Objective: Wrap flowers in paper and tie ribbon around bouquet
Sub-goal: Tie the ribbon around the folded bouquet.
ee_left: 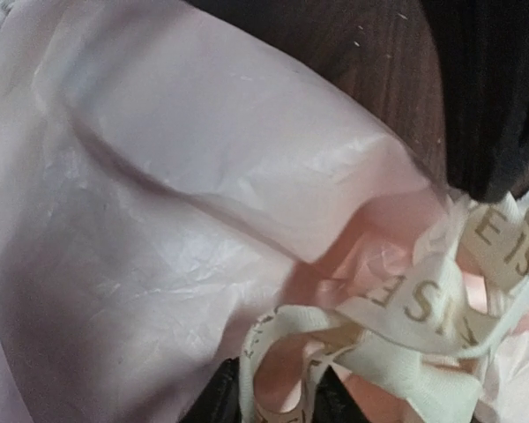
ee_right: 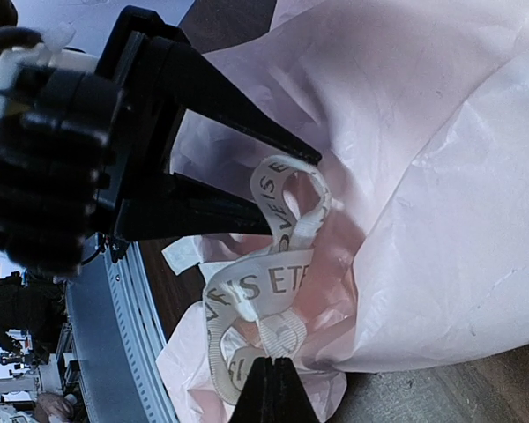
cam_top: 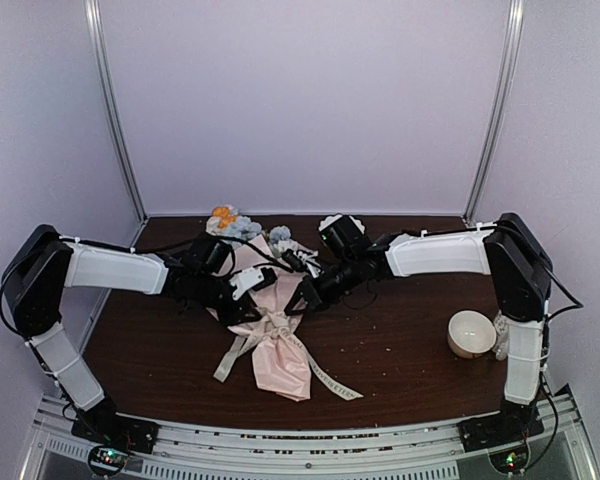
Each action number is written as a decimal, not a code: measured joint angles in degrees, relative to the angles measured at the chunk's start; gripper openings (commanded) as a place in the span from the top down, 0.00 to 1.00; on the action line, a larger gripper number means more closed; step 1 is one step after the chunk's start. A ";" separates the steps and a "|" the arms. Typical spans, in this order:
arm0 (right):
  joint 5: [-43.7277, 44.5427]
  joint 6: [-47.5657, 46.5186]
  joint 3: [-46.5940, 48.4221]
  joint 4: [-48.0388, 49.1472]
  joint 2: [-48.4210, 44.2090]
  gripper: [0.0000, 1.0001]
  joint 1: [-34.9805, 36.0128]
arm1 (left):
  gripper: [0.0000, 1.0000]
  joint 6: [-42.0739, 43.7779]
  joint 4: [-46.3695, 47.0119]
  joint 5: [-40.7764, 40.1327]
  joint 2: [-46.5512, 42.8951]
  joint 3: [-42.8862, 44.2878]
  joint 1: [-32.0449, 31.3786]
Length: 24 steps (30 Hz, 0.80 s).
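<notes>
The bouquet lies in the middle of the table, its pale pink paper coned around the flowers, whose blooms point to the far side. The cream ribbon with printed letters is cinched around the cone's narrow part, its tails trailing toward the near edge. My left gripper stands open with a ribbon loop between its black fingers; the right wrist view shows the same loop in that gap. My right gripper is shut on the ribbon at the knot.
A white cup stands on the dark wooden table at the right, near the right arm's base. Small crumbs are scattered on the wood. Grey walls close off the back and both sides.
</notes>
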 measured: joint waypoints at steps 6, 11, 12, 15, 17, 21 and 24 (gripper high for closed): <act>1.40 0.11 -0.15 -0.24 -0.28 1.00 -0.37 | 1.00 -0.52 1.18 -0.31 -0.66 -0.76 0.00; 3.23 0.68 -3.58 0.76 -3.91 1.00 -1.75 | 1.00 -4.44 4.35 -3.26 -6.23 -6.97 0.00; 3.82 0.59 -4.09 0.72 -4.61 1.00 -2.14 | 1.00 -5.57 4.83 -4.20 -7.58 -8.31 0.00; 5.09 0.42 -6.01 1.01 -6.01 1.00 -3.43 | 1.00 -9.84 5.88 -6.86 -11.61 -11.93 0.00; 5.66 0.42 -7.91 1.14 -6.62 1.00 -4.24 | 1.00 -12.96 7.37 -8.11 -14.49 -14.97 0.00; 6.91 0.24 -11.34 1.11 -6.84 1.00 -5.88 | 1.00 -18.45 8.76 -10.54 -18.97 -20.24 0.00; 7.93 0.24 -13.99 1.27 -7.54 1.00 -7.17 | 1.00 -22.18 9.14 -12.50 -20.98 -22.84 0.00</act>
